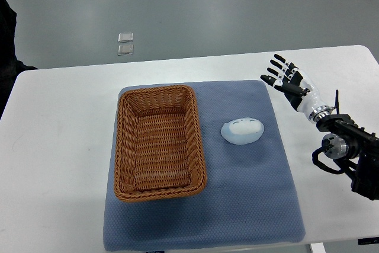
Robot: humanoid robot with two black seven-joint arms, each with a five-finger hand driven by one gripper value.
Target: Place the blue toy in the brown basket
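On the mat, right side: blue toy point(241, 130), untouched.
Far right: right hand point(288, 80), fingers spread, empty.
Risk: smooth rounded toy slipping sideways, missing brown basket point(159, 141).

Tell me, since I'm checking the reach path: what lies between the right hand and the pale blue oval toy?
Top view: only bare blue mat and white table between right hand and toy.
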